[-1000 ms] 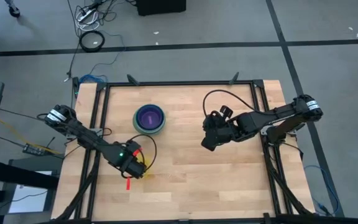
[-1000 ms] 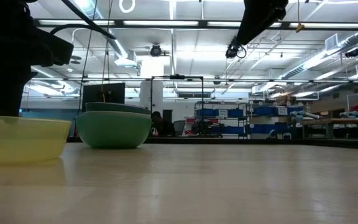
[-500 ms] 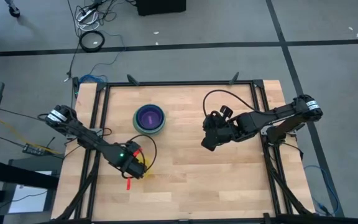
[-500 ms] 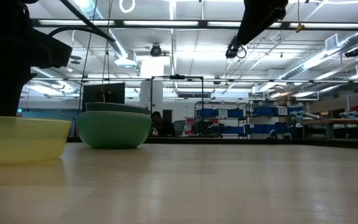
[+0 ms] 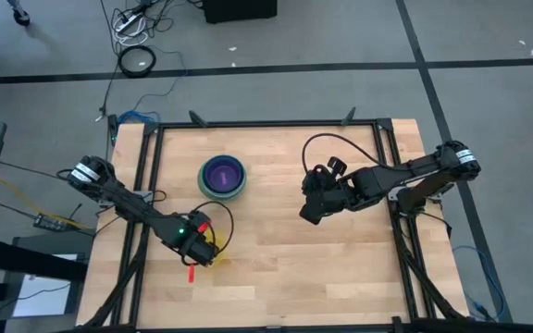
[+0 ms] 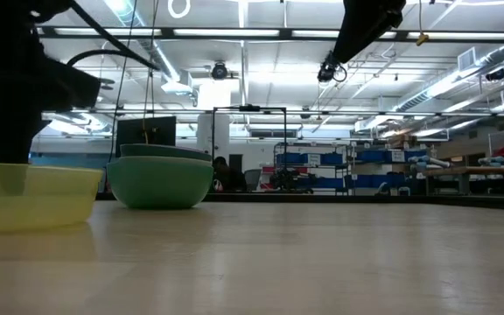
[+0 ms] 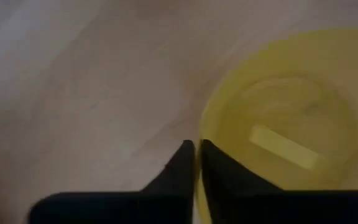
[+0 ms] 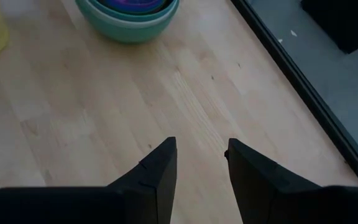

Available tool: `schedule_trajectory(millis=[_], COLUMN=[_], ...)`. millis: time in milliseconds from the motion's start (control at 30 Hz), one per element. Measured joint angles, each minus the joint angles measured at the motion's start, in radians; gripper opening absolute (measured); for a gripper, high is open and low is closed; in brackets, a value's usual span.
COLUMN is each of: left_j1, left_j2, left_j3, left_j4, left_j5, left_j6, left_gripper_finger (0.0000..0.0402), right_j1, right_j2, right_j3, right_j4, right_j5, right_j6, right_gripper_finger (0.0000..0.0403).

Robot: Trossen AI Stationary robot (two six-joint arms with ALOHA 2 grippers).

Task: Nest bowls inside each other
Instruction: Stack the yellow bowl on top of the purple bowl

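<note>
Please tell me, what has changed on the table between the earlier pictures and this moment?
Almost nothing visibly moved. The left gripper has come down slightly and is only now closing on the rim of the yellow bowl, which has not shifted on the table. The nested stack of bowls and the open right gripper, hovering above the table, are as before.

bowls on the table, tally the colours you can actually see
sage green bowl: 1, outermost of the stack
purple bowl: 1, innermost of the stack
yellow bowl: 1, apart, its rim between the left gripper's fingers
total: 3 colours clear; other bowls nested between green and purple can't be counted
</note>
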Motion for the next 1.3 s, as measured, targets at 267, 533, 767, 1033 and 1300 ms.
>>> schedule_trajectory(millis=[267,533,767,1033,1300], left_j1=[0.057,0.378,0.642,0.785,0.808], left_j2=[-0.145,-0.280,-0.248,-0.171,-0.155], left_j3=[0.264,0.465,0.380,0.295,0.292], left_j4=[-0.324,-0.542,-0.229,-0.179,-0.104], left_j5=[-0.275,-0.520,-0.350,-0.105,-0.097], left_j6=[0.135,0.422,0.783,0.844,0.877], left_gripper_finger=[0.0005,0.0003,0.0002,0.0010,0.0093], right_j1=[0.000,-0.010,-0.016,-0.011,-0.006], right_j2=[0.000,0.000,0.000,0.000,0.000], right_j3=[0.000,0.000,0.000,0.000,0.000], right_j4=[0.000,0.000,0.000,0.000,0.000], right_j5=[-0.001,0.014,0.015,0.015,0.003], right_j6=[-0.002,-0.021,-0.023,-0.023,0.006], right_gripper_finger=[0.0128,0.0128,0.0128,0.0128,0.0128])
